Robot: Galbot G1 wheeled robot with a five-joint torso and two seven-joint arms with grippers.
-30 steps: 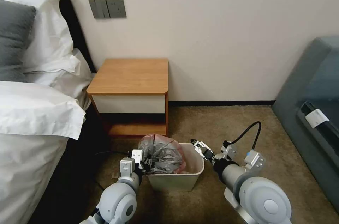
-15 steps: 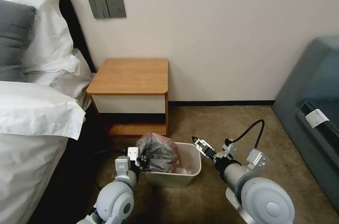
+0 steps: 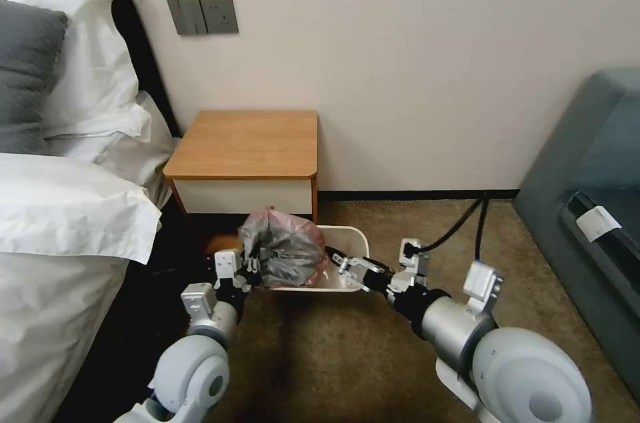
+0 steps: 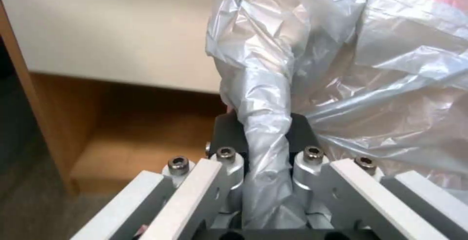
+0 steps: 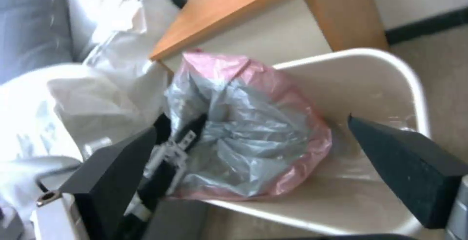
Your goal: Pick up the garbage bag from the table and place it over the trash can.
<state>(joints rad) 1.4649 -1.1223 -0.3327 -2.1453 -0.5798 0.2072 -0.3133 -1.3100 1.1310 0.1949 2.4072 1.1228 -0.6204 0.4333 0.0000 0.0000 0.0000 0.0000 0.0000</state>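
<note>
One crinkly grey plastic garbage bag [image 3: 283, 251], one cream rectangular plastic trash can [image 3: 347, 234].
Left gripper [image 3: 248, 268] is clamping the bag at the can's left rim; right gripper [image 3: 339, 260], fingers spread, is hovering over the can's right end.

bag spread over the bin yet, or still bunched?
Bunched. The bag is a crumpled wad at the bin's left side, pinched in the left gripper; the rest of the rim is bare. The right gripper is open.
</note>
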